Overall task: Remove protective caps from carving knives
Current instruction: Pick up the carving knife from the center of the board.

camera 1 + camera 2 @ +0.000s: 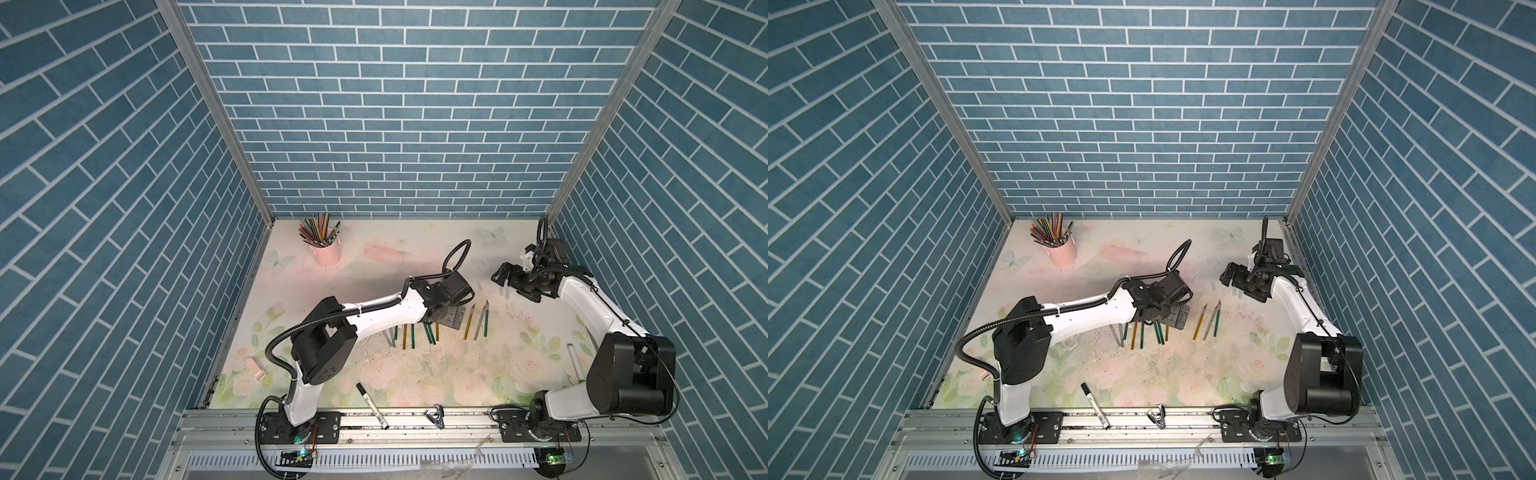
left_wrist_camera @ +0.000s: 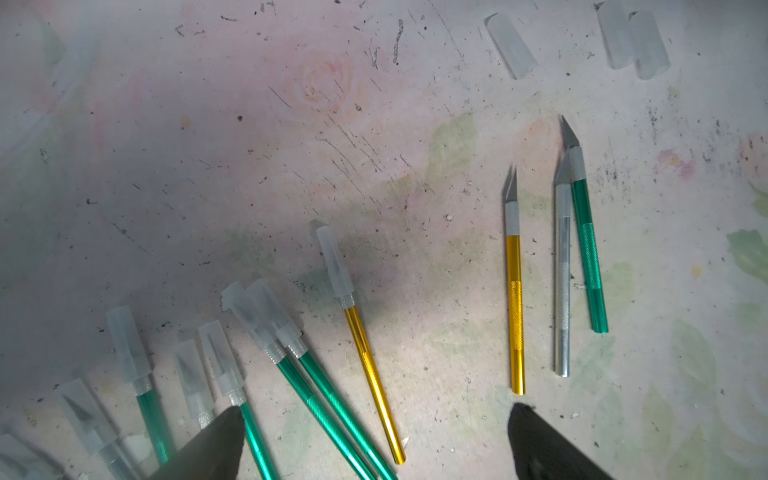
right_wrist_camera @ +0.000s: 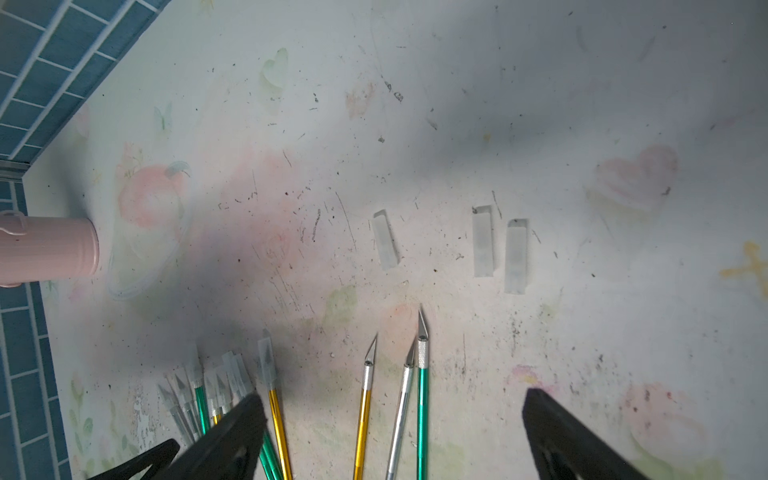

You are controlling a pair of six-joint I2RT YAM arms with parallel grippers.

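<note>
left arm (image 1: 382, 309): stretched low over capped knives (image 2: 368, 365), jaws spread | right arm (image 1: 582, 299): raised, jaws spread

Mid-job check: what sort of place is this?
Probably a staged robot test booth, not a real workshop: blue brick-print wall panels box in a scuffed floral-print tabletop, and the white left arm and white right arm bolt to an aluminium front rail.

Three bare carving knives (image 2: 562, 291) are laid just right of the capped knives (image 2: 369, 374), three loose protective caps (image 3: 483, 241) are set behind them, and a cup (image 1: 328, 253) is placed far back left.
</note>
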